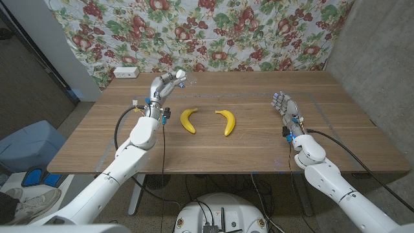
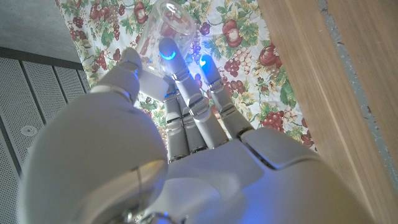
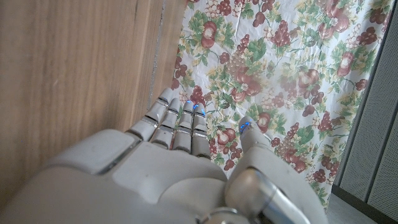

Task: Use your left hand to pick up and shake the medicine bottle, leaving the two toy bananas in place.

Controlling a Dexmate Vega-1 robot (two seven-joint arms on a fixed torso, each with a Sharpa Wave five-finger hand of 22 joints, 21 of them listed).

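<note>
My left hand (image 1: 165,83) is raised above the table's far left part and holds a clear medicine bottle (image 1: 180,76). In the left wrist view the bottle (image 2: 166,25) sits between the fingertips (image 2: 168,50) and the thumb of that hand (image 2: 180,124), against the flowered cloth. Two yellow toy bananas lie mid-table: one (image 1: 188,120) on the left, one (image 1: 226,120) on the right, both apart from the hands. My right hand (image 1: 285,107) stays at the table's right side with fingers apart and nothing in it; from the right wrist view the hand (image 3: 180,143) is beside the wood.
The wooden table (image 1: 259,152) reaches back to a flowered cloth (image 1: 213,32) on the wall. A white power strip (image 1: 125,72) lies at the far left corner. A blue bin (image 1: 29,144) stands on the floor to the left.
</note>
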